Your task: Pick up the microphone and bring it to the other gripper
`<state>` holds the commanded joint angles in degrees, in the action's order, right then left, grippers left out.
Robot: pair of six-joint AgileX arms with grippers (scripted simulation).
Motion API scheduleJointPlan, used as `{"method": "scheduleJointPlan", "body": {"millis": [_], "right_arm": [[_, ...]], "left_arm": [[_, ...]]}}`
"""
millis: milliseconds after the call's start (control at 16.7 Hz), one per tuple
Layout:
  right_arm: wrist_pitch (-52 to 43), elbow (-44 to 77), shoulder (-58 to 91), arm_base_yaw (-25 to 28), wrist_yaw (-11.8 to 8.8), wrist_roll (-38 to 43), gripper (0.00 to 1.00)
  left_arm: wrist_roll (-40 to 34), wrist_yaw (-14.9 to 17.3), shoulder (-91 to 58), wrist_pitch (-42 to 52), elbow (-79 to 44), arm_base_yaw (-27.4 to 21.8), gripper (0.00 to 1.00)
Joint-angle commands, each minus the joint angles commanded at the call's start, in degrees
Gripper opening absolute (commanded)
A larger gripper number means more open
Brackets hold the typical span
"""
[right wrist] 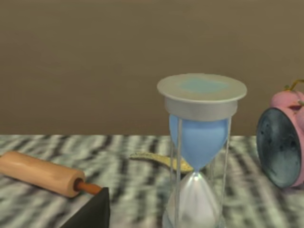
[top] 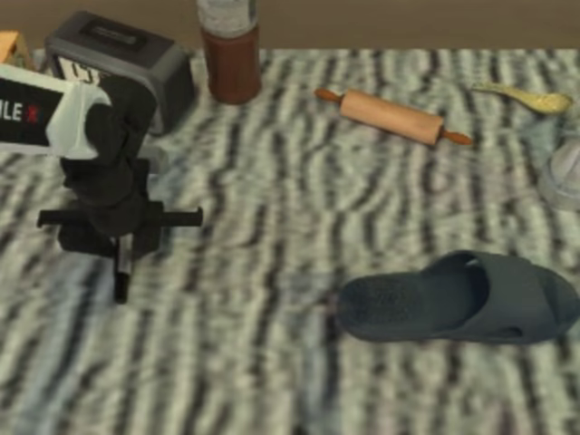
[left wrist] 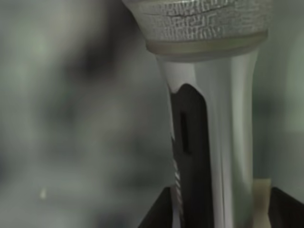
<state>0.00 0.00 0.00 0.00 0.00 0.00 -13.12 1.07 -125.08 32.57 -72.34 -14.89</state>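
The microphone (left wrist: 213,118) is pinched at its handle by the left gripper (top: 122,245) at the table's (top: 272,362) left (right arm out of the top view); it should be carried rightward level, the jaws kept pressed.

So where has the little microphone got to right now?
The microphone is held in the left gripper at the left of the table, in front of the grey box; in the top view only its dark handle pokes out below the fingers.
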Motion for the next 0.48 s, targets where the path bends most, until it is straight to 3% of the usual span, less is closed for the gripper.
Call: {"method": "scheduleJointPlan", "body": {"millis": [180,240,480], "right_arm": [[0.00,0.00,0.00,0.00,0.00,0.00,1.00],[0.00,0.00,0.00,0.00,0.00,0.00,1.00],[0.00,0.00,0.00,0.00,0.00,0.00,1.00]], "left_arm": [[0.00,0.00,0.00,0.00,0.00,0.00,0.00],[1.61,-2.39,3.54,1.98,-0.82,0.33,0.00],[2.31,-0.65,4.13,-1.74,-0.08,0.34,0.00]]}}
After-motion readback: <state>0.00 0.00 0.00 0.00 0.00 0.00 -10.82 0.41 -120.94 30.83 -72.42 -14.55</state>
